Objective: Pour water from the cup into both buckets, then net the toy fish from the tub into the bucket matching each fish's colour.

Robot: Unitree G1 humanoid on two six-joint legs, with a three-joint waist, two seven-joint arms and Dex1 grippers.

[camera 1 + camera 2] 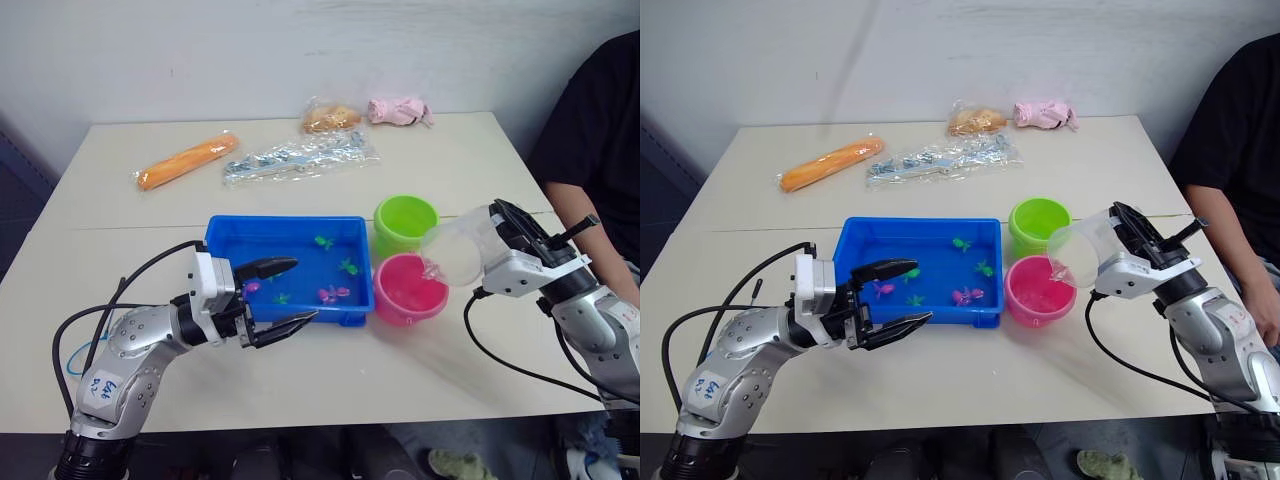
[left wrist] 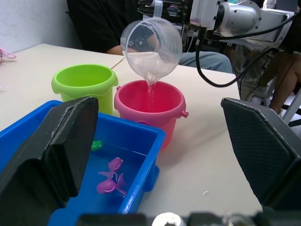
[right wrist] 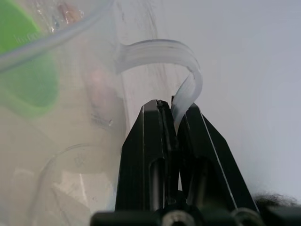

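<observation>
The left gripper (image 1: 282,295) hovered at the near left of the blue tub (image 1: 225,236), its 2 fingers spread apart and empty. Right of the tub stood the green bucket (image 1: 405,222) and, nearer, the pink bucket (image 1: 408,290). The right gripper (image 3: 175,114) pinched the handle of the cup (image 2: 151,46), tilted and streaming water into the pink bucket.

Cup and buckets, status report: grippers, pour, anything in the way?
Right gripper shut on cup handle, tipped, water streaming into pink bucket. Left gripper open over tub. Nothing obstructing.
</observation>
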